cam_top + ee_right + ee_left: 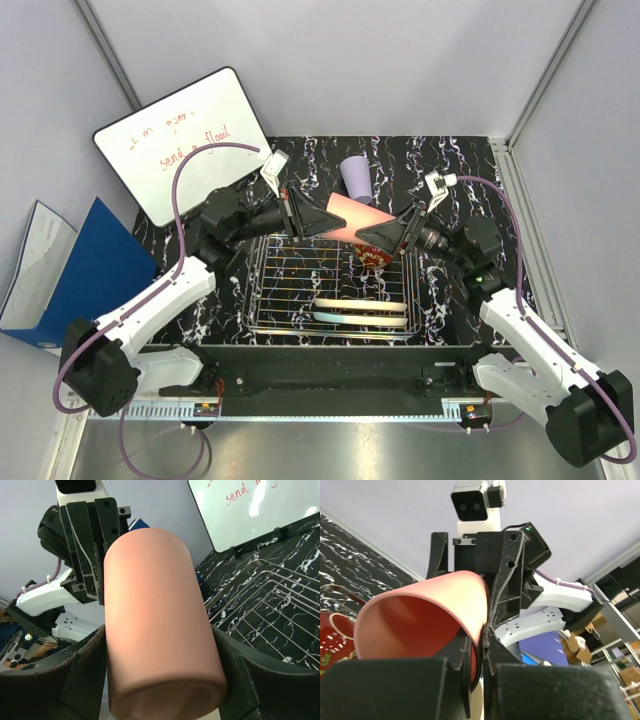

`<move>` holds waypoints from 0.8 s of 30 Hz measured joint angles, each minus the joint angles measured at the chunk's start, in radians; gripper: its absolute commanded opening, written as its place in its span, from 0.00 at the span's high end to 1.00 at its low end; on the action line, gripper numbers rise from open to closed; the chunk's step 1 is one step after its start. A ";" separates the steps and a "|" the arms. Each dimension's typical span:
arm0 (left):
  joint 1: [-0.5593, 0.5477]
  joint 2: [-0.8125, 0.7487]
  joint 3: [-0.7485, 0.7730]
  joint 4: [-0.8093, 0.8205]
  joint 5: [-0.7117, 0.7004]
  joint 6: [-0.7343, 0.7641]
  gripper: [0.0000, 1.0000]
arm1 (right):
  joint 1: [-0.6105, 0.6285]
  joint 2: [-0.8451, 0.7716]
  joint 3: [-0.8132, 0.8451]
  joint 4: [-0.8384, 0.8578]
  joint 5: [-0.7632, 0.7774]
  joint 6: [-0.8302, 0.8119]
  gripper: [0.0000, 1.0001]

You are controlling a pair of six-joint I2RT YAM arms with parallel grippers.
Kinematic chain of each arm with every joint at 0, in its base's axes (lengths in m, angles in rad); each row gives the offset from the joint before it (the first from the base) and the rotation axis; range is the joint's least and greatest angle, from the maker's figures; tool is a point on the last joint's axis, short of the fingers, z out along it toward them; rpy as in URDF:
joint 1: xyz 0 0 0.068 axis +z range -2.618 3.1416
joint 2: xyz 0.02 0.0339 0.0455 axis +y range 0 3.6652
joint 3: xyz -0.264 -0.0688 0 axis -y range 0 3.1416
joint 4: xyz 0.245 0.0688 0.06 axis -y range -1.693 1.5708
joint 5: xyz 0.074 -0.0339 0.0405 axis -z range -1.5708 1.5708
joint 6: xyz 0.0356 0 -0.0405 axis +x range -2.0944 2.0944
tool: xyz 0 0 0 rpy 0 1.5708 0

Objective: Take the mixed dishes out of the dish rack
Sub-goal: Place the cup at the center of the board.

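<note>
The salmon-pink cup [352,216] hangs on its side in the air above the back of the dish rack [290,290], held from both ends. My left gripper [315,218] is shut on its rim, one finger inside the mouth [420,620]. My right gripper [385,233] is shut around the cup's body near its base [155,620]. The lavender cup [355,176] lies on the table behind the rack. The red patterned bowl [372,257] is mostly hidden under the right gripper. Two plates [362,312] stand on edge at the rack's front right.
A whiteboard [190,140] with red writing leans at the back left. A blue folder [85,265] stands left of the table. The rack's wires show to the right of the cup in the right wrist view [270,600]. The bowl's rim shows at the lower left of the left wrist view [332,635].
</note>
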 measured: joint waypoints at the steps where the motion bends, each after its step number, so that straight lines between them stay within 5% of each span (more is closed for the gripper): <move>1: 0.000 -0.002 0.006 -0.002 0.010 0.000 1.00 | 0.000 -0.002 0.000 0.005 -0.003 0.000 1.00; 2: 0.000 -0.002 0.013 -0.006 0.015 0.002 1.00 | 0.000 -0.006 0.000 0.007 -0.004 -0.001 0.77; 4: -0.002 -0.002 0.024 -0.030 0.017 0.017 1.00 | 0.001 -0.014 0.007 -0.014 -0.001 -0.012 0.46; 5: -0.002 -0.003 0.039 -0.074 0.011 0.031 1.00 | 0.002 -0.019 0.021 -0.054 0.005 -0.024 0.21; 8: -0.005 -0.002 0.113 -0.230 -0.026 0.104 1.00 | 0.007 -0.027 0.112 -0.244 0.053 -0.105 0.04; 15: -0.058 0.112 0.538 -0.707 -0.193 0.365 1.00 | 0.022 -0.016 0.502 -0.784 0.344 -0.467 0.02; 24: -0.007 0.294 0.720 -1.217 -0.546 0.586 1.00 | 0.002 -0.031 0.634 -1.057 0.576 -0.655 0.05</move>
